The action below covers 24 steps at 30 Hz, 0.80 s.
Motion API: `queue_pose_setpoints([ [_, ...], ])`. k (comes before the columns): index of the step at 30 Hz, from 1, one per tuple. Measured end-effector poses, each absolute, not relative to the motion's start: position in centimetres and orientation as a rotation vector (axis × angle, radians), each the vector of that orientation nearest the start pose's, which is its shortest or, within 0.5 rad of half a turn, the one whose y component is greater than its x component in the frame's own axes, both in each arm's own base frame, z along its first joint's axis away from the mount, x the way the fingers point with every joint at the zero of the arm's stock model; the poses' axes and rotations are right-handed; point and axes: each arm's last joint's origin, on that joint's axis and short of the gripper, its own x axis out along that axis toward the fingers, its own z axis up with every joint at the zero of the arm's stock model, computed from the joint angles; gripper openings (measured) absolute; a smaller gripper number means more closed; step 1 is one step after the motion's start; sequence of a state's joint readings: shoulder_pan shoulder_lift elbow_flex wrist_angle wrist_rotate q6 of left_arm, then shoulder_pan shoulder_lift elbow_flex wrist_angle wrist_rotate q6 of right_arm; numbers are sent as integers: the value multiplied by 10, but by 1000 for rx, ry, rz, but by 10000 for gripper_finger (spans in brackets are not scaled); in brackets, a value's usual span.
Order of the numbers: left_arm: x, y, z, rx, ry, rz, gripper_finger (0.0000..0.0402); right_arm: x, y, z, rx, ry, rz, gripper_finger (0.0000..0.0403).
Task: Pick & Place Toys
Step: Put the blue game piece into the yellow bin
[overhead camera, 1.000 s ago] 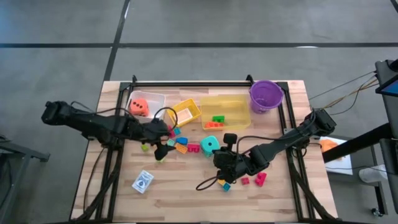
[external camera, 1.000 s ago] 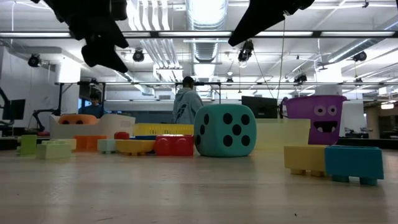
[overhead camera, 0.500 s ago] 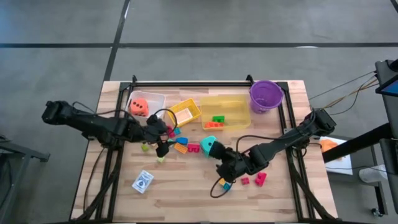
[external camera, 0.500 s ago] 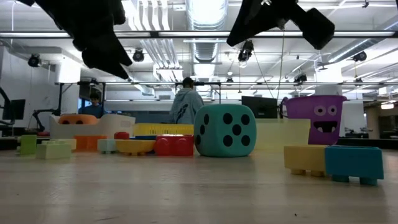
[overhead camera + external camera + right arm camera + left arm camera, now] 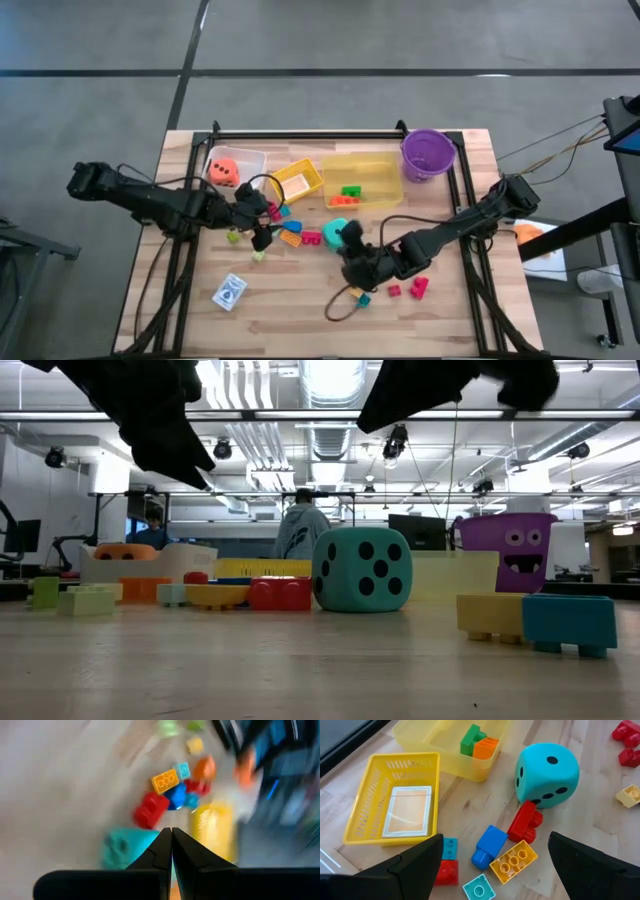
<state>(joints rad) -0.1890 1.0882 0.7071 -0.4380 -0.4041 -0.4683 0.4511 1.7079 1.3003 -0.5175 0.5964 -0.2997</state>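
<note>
High view: the right gripper [image 5: 347, 262], shut and empty, has turned in place beside the teal die [image 5: 335, 232] mid-bench, so nothing is picked yet. Orange die [image 5: 224, 170] sits in the clear bin [image 5: 254, 157].

Left wrist view: the left gripper [image 5: 492, 865] hangs spread over bricks [image 5: 490, 845]; green and orange bricks lie in the yellow bin [image 5: 427, 731].

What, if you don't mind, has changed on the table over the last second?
The right end effector, shut and empty, turned in place beside the teal die. The left end effector stayed open over the brick cluster. No toy moved or was taken hold of.
</note>
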Motion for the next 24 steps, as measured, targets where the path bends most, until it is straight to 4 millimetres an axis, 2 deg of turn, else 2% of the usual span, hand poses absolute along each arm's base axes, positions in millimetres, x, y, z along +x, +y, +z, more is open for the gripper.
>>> queue_pose_setpoints([
  [3,210,-28,233,-202,713,384,358,332,143,250,-162,754,-250,9],
  [4,210,-28,233,-201,712,386,358,332,143,251,-21,731,-304,9],
  [6,210,-28,233,-204,711,387,358,332,144,250,202,701,-372,9],
  [8,210,-28,233,-210,710,390,358,332,147,250,365,724,-353,9],
  [13,210,-28,233,-211,710,390,358,326,163,248,526,865,-163,9],
  [20,210,-28,233,-211,710,390,358,316,181,247,600,916,-120,9],
  [24,210,-28,233,-197,713,385,358,309,182,243,639,983,-181,9],
])
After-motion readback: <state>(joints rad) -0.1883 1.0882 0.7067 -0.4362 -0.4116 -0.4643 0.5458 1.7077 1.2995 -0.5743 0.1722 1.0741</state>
